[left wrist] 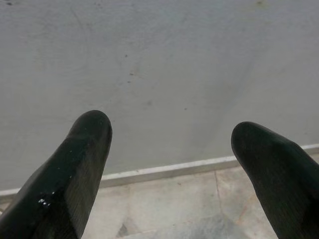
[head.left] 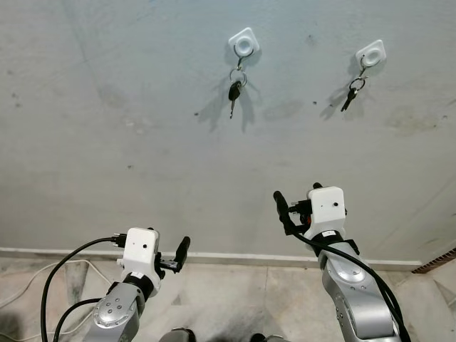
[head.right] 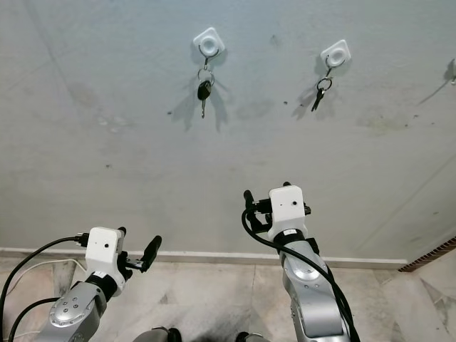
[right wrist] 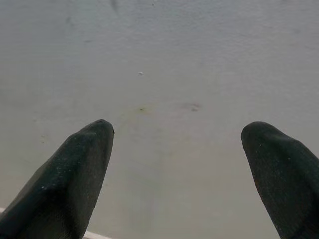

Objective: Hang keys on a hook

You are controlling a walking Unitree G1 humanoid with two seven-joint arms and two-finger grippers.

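Grey tiled floor [head.left: 235, 299] lies nearest, running up to a pale skirting strip [head.left: 235, 255] at the foot of the wall. My left gripper [left wrist: 169, 144] sits low on the left, near the floor, fingers spread wide with nothing between them; I judge it idle, aimed at bare wall just above the skirting. My right gripper [right wrist: 177, 149] is raised higher on the right, also spread and empty, pointed at plain plaster. Far up the grey concrete wall [head.left: 107, 128] are two white hooks. The left hook [head.left: 244, 44] carries a ring with a dark-headed key [head.left: 234, 92] hanging straight down. The right hook [head.left: 371, 52] carries a second key set [head.left: 350, 95], hanging slightly slanted. Both sets hang by their rings, free of either gripper and well above them. Judgement: with keys on hooks and both grippers empty, the hanging looks complete; arms drawn back and low leave the keys undisturbed.
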